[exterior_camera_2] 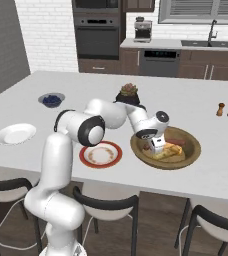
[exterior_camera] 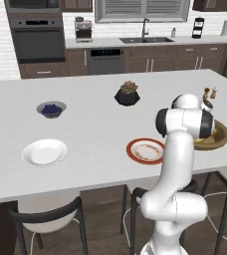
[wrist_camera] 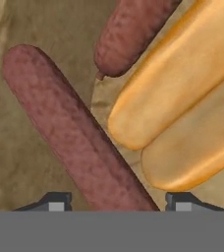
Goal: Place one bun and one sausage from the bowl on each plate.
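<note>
The wooden bowl (exterior_camera_2: 193,150) (exterior_camera: 224,135) sits at the near right of the island. My gripper (exterior_camera_2: 156,147) (wrist_camera: 119,202) is down inside it, pointing at its floor. The jaws straddle one sausage (wrist_camera: 74,133), with a small gap still showing on each side. A second sausage (wrist_camera: 131,34) lies beyond it. Two buns (wrist_camera: 178,83) (wrist_camera: 197,147) lie side by side to the right of the sausages. The red-rimmed plate (exterior_camera_2: 101,154) (exterior_camera: 146,150) lies bare just left of the bowl. The white plate (exterior_camera_2: 15,133) (exterior_camera: 44,152) lies bare far to the left.
A grey berry bowl (exterior_camera: 51,109) and a black plant pot (exterior_camera: 127,94) stand farther back on the island. Two shakers (exterior_camera_2: 225,109) stand behind the wooden bowl to the right. Stools line the near edge of the island.
</note>
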Tool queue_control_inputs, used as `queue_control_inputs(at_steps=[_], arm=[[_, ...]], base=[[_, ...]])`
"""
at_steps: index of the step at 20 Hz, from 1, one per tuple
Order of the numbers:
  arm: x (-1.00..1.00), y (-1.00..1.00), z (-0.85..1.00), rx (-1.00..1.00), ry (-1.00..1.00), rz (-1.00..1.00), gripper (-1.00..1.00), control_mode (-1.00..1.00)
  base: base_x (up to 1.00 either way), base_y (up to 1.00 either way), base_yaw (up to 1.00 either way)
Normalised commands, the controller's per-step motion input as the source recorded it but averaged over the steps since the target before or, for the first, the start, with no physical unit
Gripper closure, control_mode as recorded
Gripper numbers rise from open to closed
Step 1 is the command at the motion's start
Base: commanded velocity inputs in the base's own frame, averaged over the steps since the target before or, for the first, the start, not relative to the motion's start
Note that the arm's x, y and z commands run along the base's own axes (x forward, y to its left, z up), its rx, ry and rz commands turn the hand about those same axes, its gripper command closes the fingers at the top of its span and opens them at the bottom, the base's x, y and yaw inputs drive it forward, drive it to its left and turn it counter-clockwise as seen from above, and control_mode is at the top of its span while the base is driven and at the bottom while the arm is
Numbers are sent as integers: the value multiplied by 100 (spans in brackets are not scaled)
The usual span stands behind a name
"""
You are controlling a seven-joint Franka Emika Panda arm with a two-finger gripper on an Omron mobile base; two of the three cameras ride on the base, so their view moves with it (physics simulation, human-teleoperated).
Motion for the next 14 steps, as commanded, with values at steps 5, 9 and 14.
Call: queue_control_inputs(at_steps=[5,9,14], arm=[[-16,4,-26,4,-3,0,100,-100],[-57,1,3,5,-3,0,100,-100],[-74,20,91,3,-8,0,100,-100]], base=[[0,0,0],[0,0,0],[0,0,0]])
